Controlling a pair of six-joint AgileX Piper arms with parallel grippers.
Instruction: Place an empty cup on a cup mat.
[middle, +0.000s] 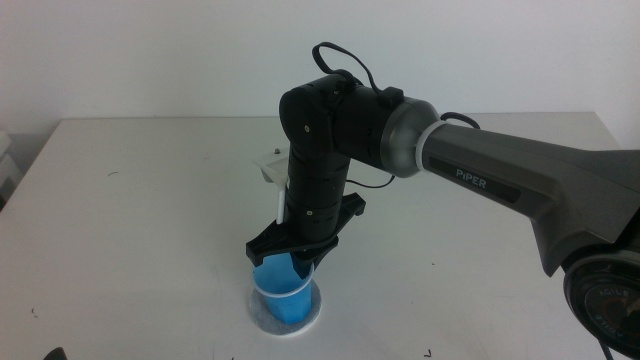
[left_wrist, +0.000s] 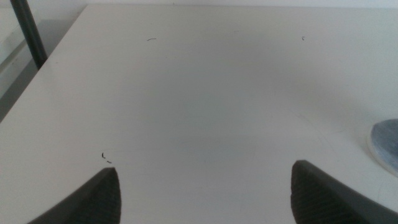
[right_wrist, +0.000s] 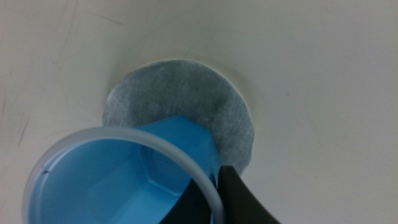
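The cup (right_wrist: 118, 180) looks like smooth, glossy blue plastic with a translucent rim; the cup mat (right_wrist: 186, 99) seems matt, felt-like speckled grey; the table (left_wrist: 205, 112) is smooth matt white.

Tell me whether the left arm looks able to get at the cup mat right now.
Probably not cleanly. The left claw waits open beside the cup mat, with bare table between, but the right claw holds the cup right over the mat, so the top is blocked.
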